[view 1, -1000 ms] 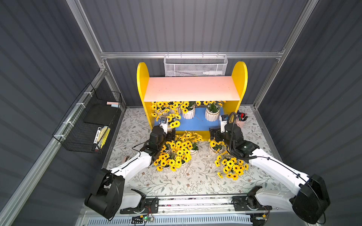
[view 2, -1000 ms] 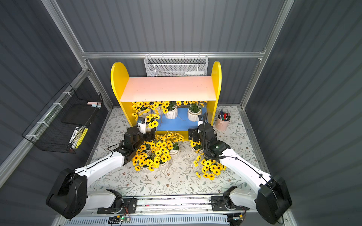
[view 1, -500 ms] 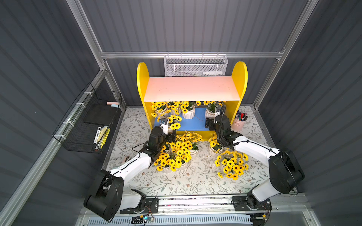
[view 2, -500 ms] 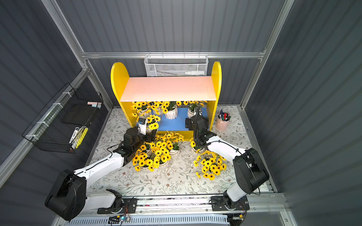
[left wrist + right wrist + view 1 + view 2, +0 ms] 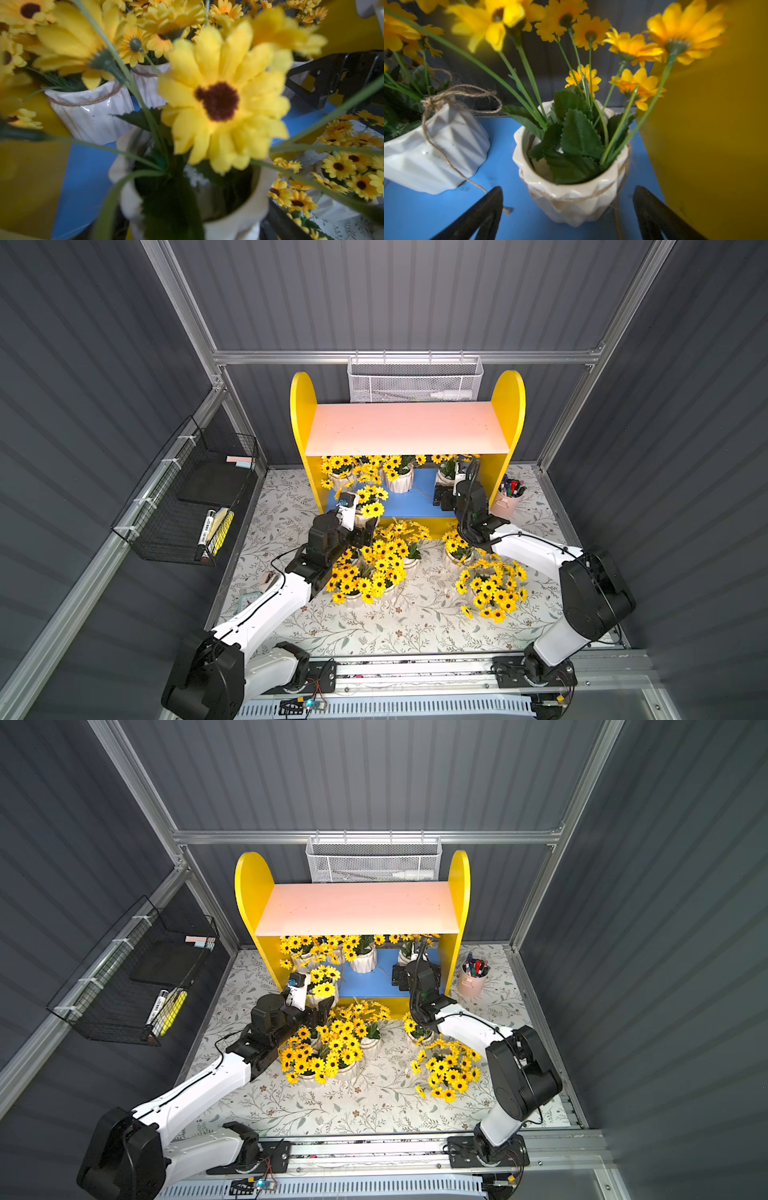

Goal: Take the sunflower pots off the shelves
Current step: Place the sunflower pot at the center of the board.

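Now pot (image 5: 571, 207) upright between open right pincer (image 5: 568, 187), stems fanned out.

You can't read the left pincer (image 5: 365, 526) cleanly. In its wrist view the sunflower pot (image 5: 207, 207) it clamps is out of focus, with its base cut off by the frame. One blurred sunflower (image 5: 220, 101) covers most of what lies beyond the fingers (image 5: 278, 218), and only slivers of them show.

The right pincer (image 5: 569, 188) shows just its finger ends in its wrist view. From above they are hidden behind its own wrist and cable. The pink upper board (image 5: 407, 427) hides the backs of the shelf pots (image 5: 400, 483) ahead of that pincer. Just outside one of its fingers, a second pot (image 5: 436, 149) runs out of frame.

Well back from the left pincer, beside its forearm, a teal object (image 5: 249, 598) is too small to name.
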You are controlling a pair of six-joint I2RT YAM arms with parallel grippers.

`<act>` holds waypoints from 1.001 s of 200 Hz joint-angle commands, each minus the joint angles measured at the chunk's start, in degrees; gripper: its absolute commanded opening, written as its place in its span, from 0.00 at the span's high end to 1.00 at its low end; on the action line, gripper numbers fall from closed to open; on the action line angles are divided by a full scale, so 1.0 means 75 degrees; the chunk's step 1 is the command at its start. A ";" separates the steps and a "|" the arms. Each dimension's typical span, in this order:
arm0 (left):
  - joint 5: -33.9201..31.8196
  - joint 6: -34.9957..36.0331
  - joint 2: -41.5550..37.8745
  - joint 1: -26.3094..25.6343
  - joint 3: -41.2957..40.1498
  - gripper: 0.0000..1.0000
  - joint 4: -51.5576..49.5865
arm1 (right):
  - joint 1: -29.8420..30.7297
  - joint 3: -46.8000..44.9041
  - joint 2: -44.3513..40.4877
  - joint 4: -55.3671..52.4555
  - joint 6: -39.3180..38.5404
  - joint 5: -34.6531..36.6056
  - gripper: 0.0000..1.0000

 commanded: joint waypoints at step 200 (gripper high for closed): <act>0.1896 0.0084 -0.0893 -0.1990 0.0614 1.00 -0.0947 | -0.0015 -0.1333 -0.2955 -0.1784 0.0867 -0.1860 0.01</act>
